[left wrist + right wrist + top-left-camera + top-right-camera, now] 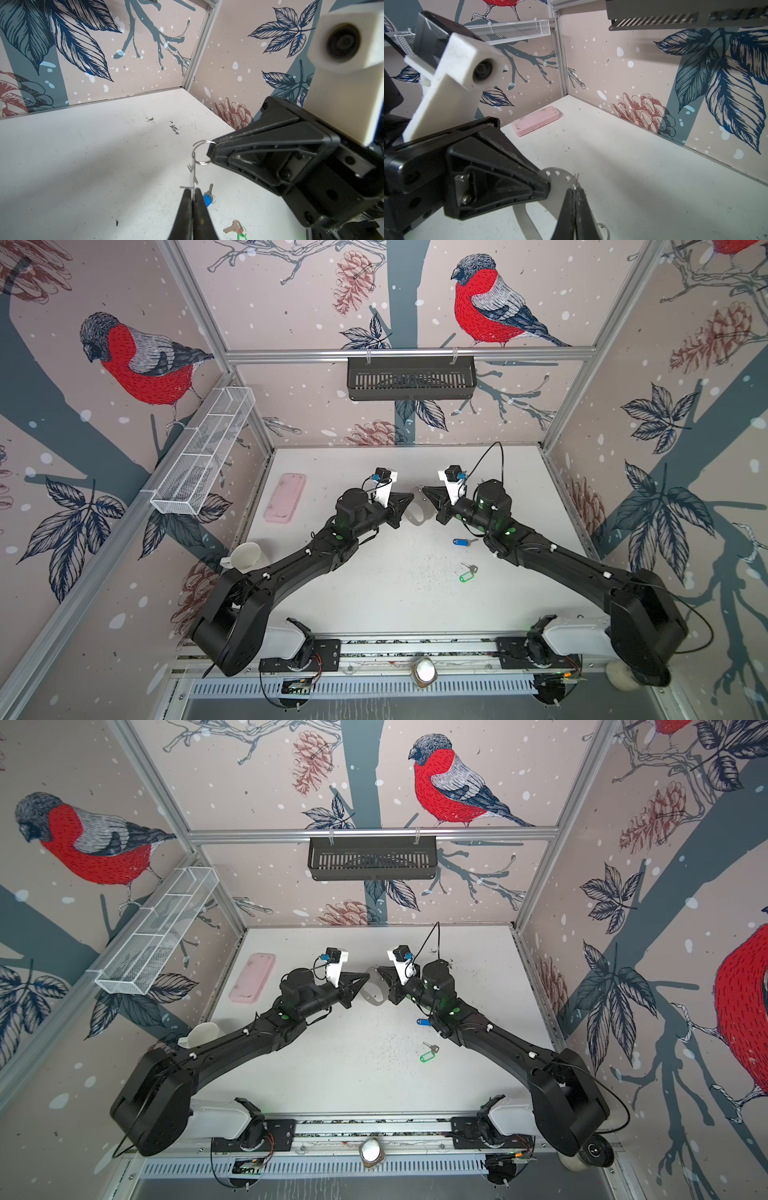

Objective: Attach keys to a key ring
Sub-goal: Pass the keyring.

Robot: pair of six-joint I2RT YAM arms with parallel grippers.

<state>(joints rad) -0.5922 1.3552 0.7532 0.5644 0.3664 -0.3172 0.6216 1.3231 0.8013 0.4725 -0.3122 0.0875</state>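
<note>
two grippers meet above the table (374, 597), far centre. left gripper (412, 497) is clamped shut on the key ring (419, 517) plate; right gripper (423, 489) pinches its wire ring (202, 153). blue-tagged key (462, 542) and green-tagged key (468, 572) lie near-right, apart.

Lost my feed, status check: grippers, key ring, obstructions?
Left gripper, right gripper shut on key ring, held up between them. Blue-tag key, green-tag key on table, unattached. No obstruction seen.
</note>
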